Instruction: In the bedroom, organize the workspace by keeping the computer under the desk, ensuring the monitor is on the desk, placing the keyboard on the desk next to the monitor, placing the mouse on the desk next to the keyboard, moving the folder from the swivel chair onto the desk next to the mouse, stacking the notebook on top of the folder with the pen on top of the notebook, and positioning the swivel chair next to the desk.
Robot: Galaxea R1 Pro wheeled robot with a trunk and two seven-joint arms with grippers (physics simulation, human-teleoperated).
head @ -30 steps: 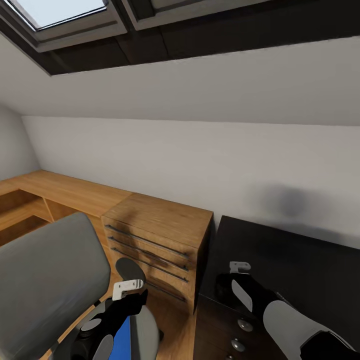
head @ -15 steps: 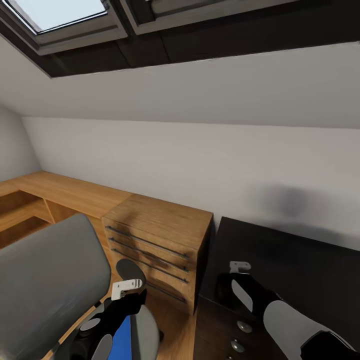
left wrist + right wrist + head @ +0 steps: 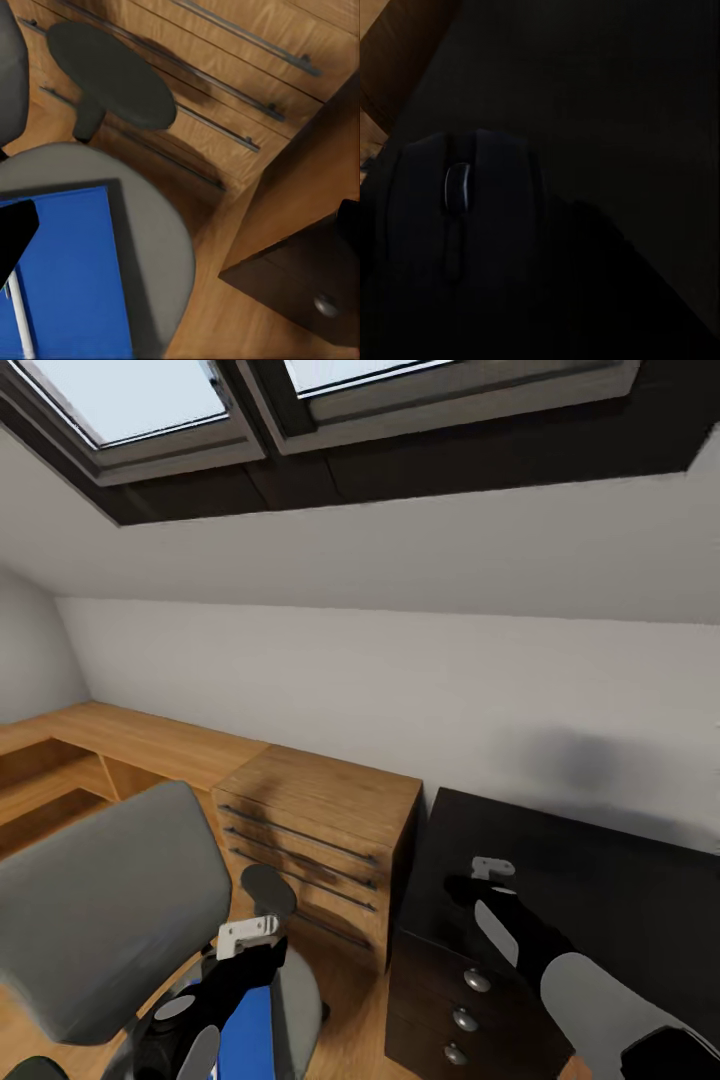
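My right gripper [image 3: 470, 882] hangs over the black desk [image 3: 600, 880], and I cannot tell if its fingers are apart or together. The mouse [image 3: 461, 206] sits on the desk right under it. My left gripper [image 3: 245, 940] is over the swivel chair [image 3: 100, 900]; I cannot tell its state either. My head has moved back a bit since a moment ago. The blue folder [image 3: 67, 277] is on the seat, with the pen [image 3: 21, 315] on it, so it needs lifting next
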